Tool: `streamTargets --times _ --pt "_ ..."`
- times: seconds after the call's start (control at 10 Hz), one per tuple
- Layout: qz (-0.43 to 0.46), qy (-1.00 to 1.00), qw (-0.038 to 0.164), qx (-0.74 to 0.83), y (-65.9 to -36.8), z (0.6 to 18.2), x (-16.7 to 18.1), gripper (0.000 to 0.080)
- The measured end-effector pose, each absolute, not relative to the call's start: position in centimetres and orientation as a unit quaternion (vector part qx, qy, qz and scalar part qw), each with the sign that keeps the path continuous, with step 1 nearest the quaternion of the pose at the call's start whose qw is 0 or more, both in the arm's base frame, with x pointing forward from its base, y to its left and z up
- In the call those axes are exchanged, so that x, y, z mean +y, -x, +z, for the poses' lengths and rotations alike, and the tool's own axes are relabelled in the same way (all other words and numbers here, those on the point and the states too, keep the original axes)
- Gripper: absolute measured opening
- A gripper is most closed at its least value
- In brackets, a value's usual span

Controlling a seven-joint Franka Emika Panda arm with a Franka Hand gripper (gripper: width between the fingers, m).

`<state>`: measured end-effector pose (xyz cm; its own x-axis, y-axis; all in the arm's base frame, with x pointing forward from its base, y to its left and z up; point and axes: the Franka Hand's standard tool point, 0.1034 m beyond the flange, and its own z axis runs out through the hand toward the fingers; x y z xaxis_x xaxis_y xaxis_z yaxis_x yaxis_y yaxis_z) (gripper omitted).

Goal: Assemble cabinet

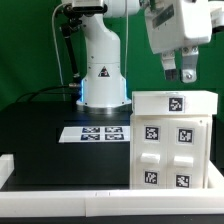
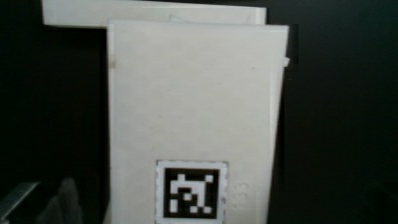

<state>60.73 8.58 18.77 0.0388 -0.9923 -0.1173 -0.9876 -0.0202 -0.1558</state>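
The cabinet is a white box standing on the black table at the exterior view's right. It has a lid panel with one tag on top and several tags on its front blocks. My gripper hangs in the air above the cabinet's top, apart from it, open and empty. In the wrist view the cabinet's white top fills the middle, with a tag on it. One dark finger shows beside it, over the black table.
The marker board lies flat on the table in front of the robot base. A white rail runs along the table's front edge and up the exterior view's left side.
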Motion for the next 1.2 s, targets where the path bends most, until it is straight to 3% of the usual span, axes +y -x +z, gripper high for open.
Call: streamTargets --times 0.3,0.7,1.2 --pt "-0.021 0.761 0.087 0.642 -60.69 18.48 8.65 0.0797" --pt "-0.05 0.936 0.062 0.342 -61.06 18.49 8.75 0.0797" --pt "-0.05 0.987 0.047 0.143 -60.98 18.3 8.64 0.0797"
